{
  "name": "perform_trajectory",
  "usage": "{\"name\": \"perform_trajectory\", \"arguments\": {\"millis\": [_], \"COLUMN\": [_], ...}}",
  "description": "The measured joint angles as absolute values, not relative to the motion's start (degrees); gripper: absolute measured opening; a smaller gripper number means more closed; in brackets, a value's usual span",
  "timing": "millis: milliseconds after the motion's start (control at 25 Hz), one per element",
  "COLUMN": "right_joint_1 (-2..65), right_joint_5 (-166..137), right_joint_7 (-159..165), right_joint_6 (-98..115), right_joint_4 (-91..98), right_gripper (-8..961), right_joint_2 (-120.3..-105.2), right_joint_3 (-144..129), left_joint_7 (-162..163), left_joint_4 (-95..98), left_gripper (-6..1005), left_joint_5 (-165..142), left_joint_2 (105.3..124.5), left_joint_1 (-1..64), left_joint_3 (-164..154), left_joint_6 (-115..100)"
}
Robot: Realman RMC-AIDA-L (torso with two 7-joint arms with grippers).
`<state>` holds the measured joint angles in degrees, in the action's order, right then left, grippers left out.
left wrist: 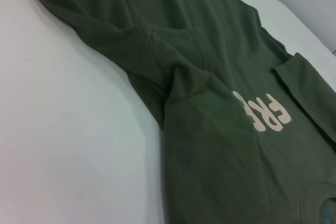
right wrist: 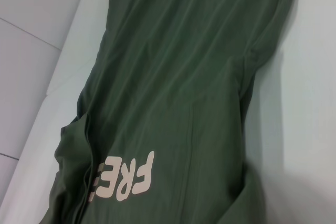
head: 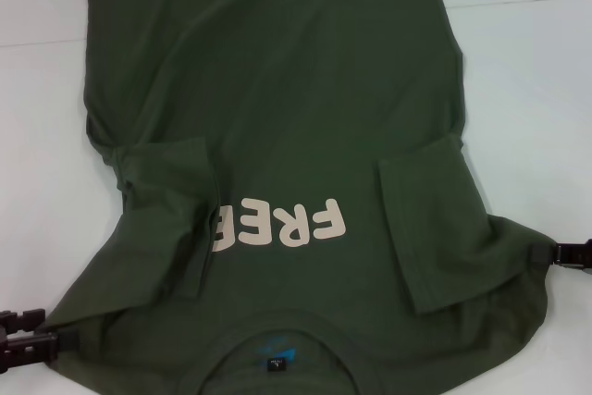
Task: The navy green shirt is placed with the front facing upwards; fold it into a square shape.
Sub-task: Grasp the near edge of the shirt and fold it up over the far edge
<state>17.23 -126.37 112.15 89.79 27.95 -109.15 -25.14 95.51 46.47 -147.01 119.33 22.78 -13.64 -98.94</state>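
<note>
White table surface: flat, matte, extending on all sides of the work area. A thin pale seam line crosses it at the far side. In the wrist views the same surface appears.

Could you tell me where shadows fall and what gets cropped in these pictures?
Head view: soft shadow under the navy green shirt by its folded sleeve; collar cropped. Left wrist view: shadow along the shirt's edge on the table. Right wrist view: lettering partly hidden.
</note>
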Motion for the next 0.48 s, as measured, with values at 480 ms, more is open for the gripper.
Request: {"name": "perform_trajectory", "arguments": {"millis": [480], "right_joint_1": [17.23], "right_joint_5": [-126.39], "right_joint_7": [112.14], "right_joint_6": [89.71], "right_joint_4": [28.04], "right_gripper": [13], "right_joint_2": [-109.16], "right_joint_3": [-25.14], "left_joint_7": [95.7], "left_joint_4": [44.97], "left_gripper": [873], "left_joint_5": [-147.04], "left_joint_2": [118.79], "left_joint_1": [23.75], "left_joint_3": [-13.59], "left_joint_6": [-99.02]}}
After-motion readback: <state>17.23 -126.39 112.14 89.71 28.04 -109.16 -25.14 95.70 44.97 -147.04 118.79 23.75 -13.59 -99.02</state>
